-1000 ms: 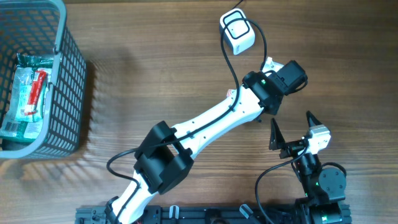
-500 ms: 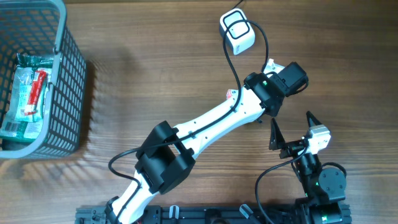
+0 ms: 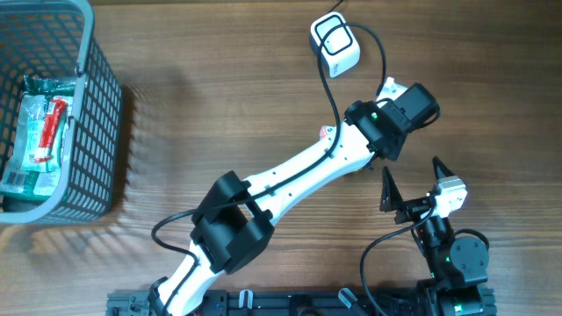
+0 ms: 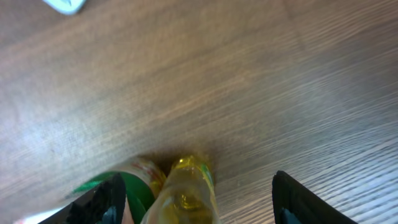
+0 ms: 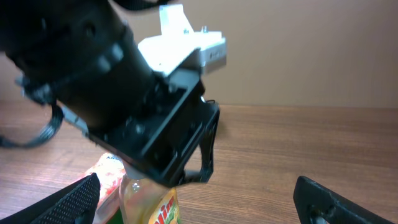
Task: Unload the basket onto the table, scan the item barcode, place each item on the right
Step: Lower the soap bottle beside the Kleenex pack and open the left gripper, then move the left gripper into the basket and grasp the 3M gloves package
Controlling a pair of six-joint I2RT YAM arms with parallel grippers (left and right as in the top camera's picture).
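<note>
The left hand point(image 4: 197, 176) reaches out over the right part of the wooden tabletop point(image 3: 219, 88) and hangs straight over a small bottle point(image 4: 186, 196) of yellow liquid. Its two fingers are spread wide on either side of the bottle. The right finger point(image 4: 305, 199) stands well clear of it, and something green sits just beside the left finger, though whether that is part of the bottle's label cannot be told. Nothing is gripped. From the right wrist view the bottle looks to stand upright on the wood directly under that hand, showing a yellow label with red lettering. From overhead the hand hides it completely. The white scanner point(image 3: 335, 46) rests farther out on the tabletop, near the bottle but apart from it, and its black cable point(image 3: 327, 92) runs off toward the far edge of the table. The right hand point(image 3: 410, 171) is held well above the tabletop at the robot's side, close to the bottle, with its fingers fully apart and nothing in them. At the far left stands a grey mesh basket point(image 3: 88, 105) holding a few packets point(image 3: 39, 132).
</note>
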